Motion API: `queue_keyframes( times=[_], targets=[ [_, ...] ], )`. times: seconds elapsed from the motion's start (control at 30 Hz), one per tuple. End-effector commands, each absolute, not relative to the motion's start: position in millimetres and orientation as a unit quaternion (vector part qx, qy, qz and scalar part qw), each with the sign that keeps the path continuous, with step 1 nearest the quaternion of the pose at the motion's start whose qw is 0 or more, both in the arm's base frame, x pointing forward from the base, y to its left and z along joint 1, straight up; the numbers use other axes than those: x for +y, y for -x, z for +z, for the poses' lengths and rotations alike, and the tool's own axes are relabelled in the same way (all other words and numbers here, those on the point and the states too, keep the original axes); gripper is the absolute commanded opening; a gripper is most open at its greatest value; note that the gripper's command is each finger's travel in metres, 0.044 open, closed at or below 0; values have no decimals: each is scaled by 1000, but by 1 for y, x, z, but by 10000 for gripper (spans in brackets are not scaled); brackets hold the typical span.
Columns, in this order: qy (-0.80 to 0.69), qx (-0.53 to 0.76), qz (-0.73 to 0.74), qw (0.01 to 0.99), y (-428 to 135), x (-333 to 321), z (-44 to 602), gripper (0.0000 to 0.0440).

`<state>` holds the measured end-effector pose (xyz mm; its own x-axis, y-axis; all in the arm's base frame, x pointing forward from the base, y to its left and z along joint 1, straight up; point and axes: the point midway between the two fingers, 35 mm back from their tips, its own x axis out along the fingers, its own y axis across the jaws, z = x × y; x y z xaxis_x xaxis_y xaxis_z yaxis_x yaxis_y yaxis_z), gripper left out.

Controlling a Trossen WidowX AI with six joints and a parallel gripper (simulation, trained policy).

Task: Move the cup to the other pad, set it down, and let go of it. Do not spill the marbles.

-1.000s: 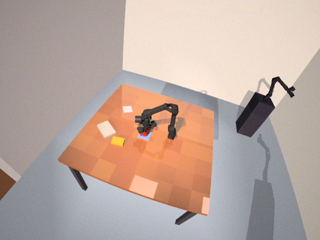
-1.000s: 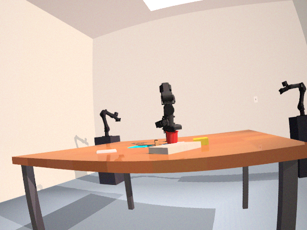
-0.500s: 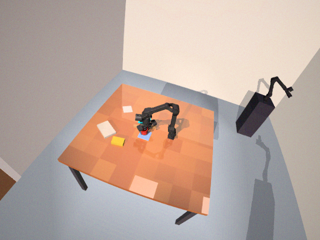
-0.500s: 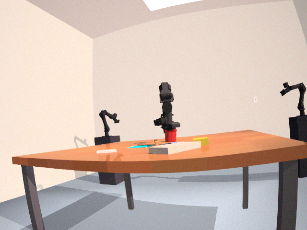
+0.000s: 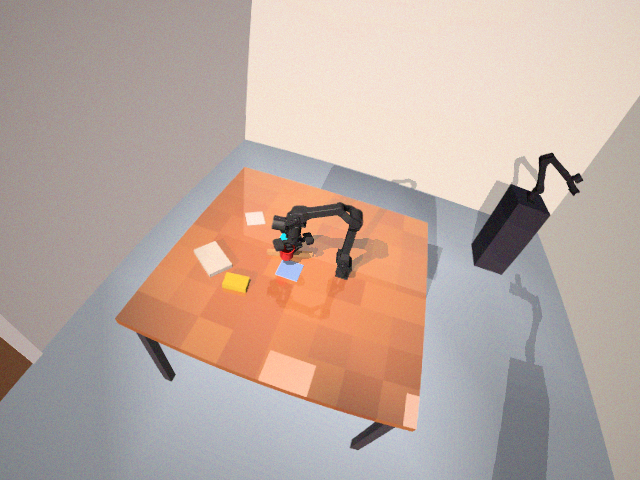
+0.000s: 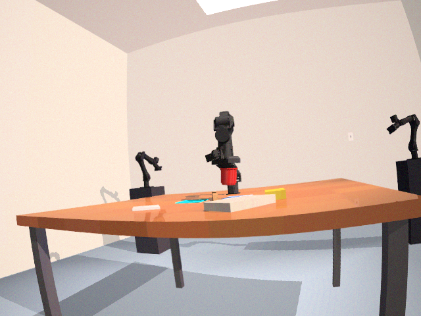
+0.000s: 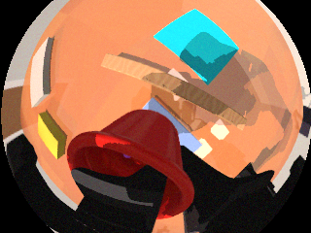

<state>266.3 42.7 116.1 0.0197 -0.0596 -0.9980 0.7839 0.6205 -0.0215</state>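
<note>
The red cup hangs in the air above the table. My gripper is shut on its wall, with one finger inside the cup. A small purple marble shows inside; the finger hides the rest. The blue pad lies below and partly behind the cup in the wrist view. The cyan pad lies on the other side of a low wooden bar. No marbles show on either pad.
The wooden bar stands between the two pads. A yellow block and a flat beige box lie off to one side. A thin white patch is farther off.
</note>
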Motion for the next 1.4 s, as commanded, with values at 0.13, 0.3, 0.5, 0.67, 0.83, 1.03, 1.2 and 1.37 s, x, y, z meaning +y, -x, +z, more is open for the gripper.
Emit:
queue_keyframes(
  times=[0.13,0.3,0.5,0.67,0.83,1.03,1.2,1.37],
  targets=[
    [-330,589,-332,660,-278,28,140,0],
    [-347,568,-338,665,-287,15,148,0],
    [-365,543,-348,671,-297,-5,153,0],
    [-379,524,-357,674,-305,-22,153,0],
    [-389,507,-367,676,-312,-41,150,0],
    [-400,491,-379,675,-318,-61,141,0],
    [-406,480,-388,673,-320,-75,132,0],
    [-411,473,-396,671,-321,-86,120,0]
  ],
)
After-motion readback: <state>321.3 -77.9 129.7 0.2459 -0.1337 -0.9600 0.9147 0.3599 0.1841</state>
